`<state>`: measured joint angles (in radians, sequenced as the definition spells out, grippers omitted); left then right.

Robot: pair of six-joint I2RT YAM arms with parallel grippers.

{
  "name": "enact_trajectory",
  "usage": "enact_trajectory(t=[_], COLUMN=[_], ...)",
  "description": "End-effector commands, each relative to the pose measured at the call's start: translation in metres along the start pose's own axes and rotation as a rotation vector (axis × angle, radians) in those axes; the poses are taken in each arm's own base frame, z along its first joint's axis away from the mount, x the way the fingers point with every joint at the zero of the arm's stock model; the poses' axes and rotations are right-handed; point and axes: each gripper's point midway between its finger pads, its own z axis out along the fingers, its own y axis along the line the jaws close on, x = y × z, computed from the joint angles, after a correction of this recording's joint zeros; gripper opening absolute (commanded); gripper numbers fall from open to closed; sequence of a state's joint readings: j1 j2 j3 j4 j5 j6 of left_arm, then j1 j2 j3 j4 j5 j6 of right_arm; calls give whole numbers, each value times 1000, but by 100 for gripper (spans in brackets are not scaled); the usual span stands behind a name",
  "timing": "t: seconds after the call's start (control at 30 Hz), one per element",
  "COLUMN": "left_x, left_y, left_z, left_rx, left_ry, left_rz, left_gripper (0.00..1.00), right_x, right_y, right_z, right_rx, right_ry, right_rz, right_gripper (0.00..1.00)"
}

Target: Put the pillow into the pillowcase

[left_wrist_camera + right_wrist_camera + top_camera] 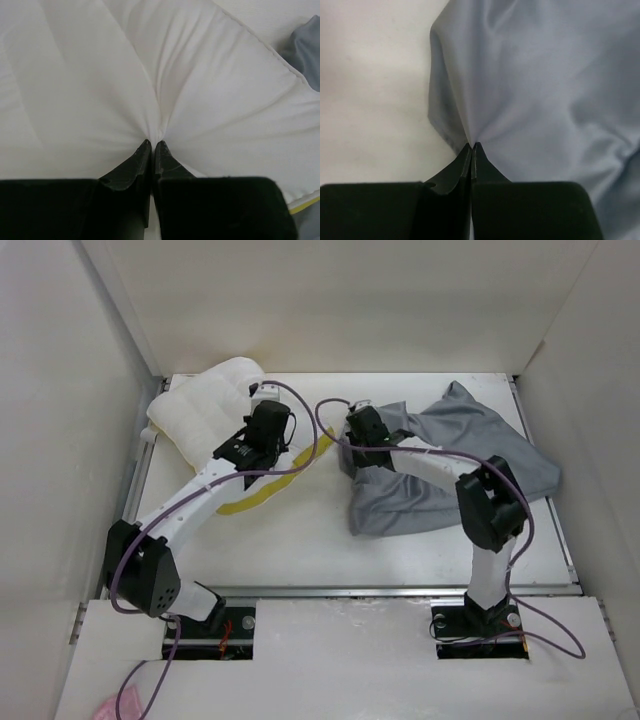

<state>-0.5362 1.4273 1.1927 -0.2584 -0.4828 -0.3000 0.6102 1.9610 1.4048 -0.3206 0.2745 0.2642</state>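
The white puffy pillow [210, 405] with a yellow edge strip [262, 497] lies at the back left of the table. My left gripper [262, 437] is shut on a pinch of its cover; the fabric fans out from my fingertips in the left wrist view [154, 142]. The grey wrinkled pillowcase [470, 455] lies at the right. My right gripper [358, 435] is shut on its left edge, with the cloth gathered at the tips in the right wrist view [472, 145]. The pillowcase's opening is not visible.
White walls [110, 360] enclose the table on the left, back and right. A metal rail [380, 590] runs along the near edge in front of the arm bases. Purple cables [320, 430] loop between the two wrists.
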Motion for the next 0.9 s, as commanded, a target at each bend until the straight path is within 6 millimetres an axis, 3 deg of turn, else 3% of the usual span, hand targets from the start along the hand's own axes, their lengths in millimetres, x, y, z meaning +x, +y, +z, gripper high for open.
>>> enact_trajectory(t=[0.0,0.17,0.4,0.47,0.57,0.7,0.8,0.87], left_x=[-28,-9,12,20,33,47,51,45], left_y=[-11,-43,-91,-95,-97,-103,-101,-111], left_z=[-15,-19,-24,-20,-6,7,16,17], left_rx=[105,199,311,290,252,202,142,155], left_ry=[-107,-106,-75,-58,-13,28,44,34], left_rz=[-51,13,97,99,104,129,128,125], left_gripper=[0,0,0,0,0,0,0,0], right_x=[-67,-66,-79,-83,-104,-115,-120,-118], right_y=[-11,-28,-19,-21,-24,-32,-30,-22], right_z=[-68,-100,-124,-125,-153,-181,-198,-201], right_rx=[-62,-125,-199,-210,-257,-281,-312,-361], right_ry=[-150,-132,-162,-170,-231,-286,-319,-311], right_rz=[46,40,11,6,11,16,13,4], right_gripper=[0,1,1,1,1,1,1,2])
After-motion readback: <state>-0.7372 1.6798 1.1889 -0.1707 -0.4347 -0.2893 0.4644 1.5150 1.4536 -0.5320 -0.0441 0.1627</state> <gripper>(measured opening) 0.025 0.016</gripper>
